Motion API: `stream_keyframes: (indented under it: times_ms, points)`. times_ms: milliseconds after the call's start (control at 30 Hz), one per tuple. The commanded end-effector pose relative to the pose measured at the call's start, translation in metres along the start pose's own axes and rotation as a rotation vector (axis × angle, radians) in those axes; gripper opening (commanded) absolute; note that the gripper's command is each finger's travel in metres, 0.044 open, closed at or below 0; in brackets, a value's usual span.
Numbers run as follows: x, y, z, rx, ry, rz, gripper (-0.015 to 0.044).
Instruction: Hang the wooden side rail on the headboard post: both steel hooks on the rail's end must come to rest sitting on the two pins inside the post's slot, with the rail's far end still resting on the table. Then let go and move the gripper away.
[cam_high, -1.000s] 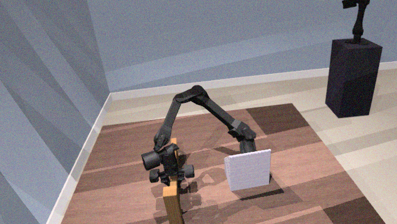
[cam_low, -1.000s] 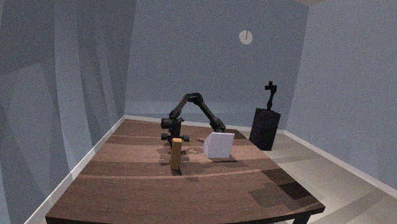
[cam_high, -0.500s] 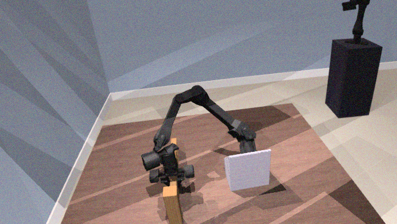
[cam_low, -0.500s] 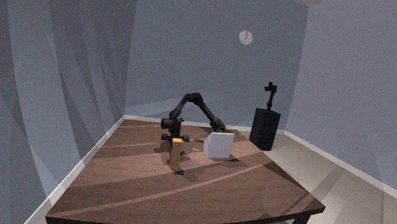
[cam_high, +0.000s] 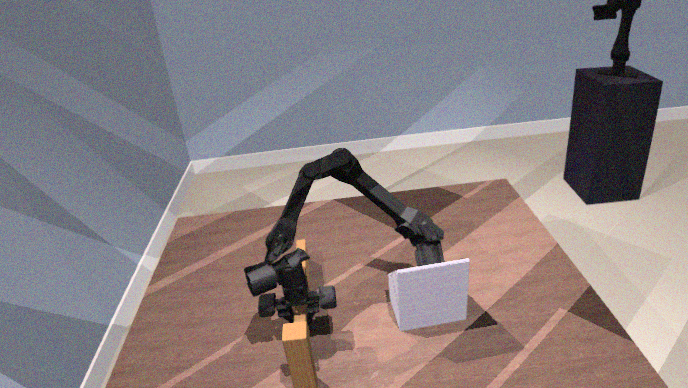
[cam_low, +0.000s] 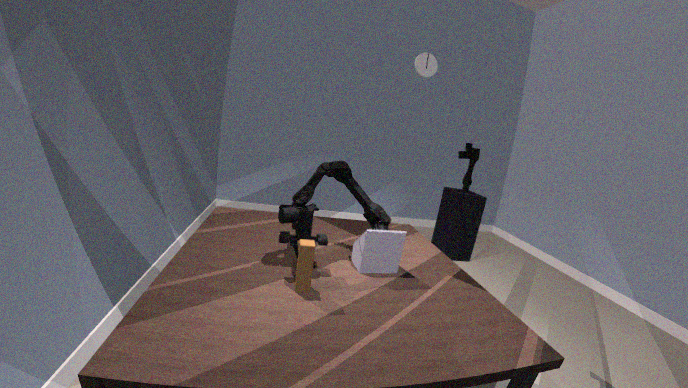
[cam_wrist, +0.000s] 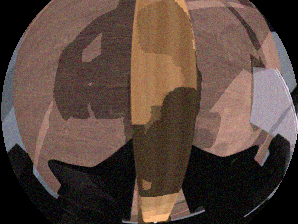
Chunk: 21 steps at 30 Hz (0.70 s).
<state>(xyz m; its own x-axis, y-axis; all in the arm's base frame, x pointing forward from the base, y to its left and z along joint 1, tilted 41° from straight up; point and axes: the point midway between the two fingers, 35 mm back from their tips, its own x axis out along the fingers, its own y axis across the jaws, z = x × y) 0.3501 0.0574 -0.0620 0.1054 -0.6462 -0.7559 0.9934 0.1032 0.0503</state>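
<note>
Beside the headboard post (cam_high: 299, 350) (cam_low: 304, 270), the gripper (cam_high: 298, 316) (cam_low: 301, 260) (cam_wrist: 153, 140) is grasping the wooden side rail (cam_high: 301, 245) (cam_wrist: 162, 75), apparently aligning its hooks; seating them on the pins is looking next, hooks staying hidden

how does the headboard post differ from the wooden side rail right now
The headboard post stands upright on the table, while the side rail stretches lengthwise behind it, as the top view shows. The gripper is shut on the side rail; the headboard post stands outside its grasp, nearer the exterior camera. Both are of similar orange-brown wood.
</note>
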Motion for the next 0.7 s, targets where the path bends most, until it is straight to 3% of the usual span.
stream_keyframes:
  times_ms: [0,667]
  points:
    - [-0.0038,0.0014,-0.0035,-0.003,0.006,0.009,0.0000]
    - [-0.0018,-0.0008,-0.0058,-0.003,0.006,0.009,0.0000]
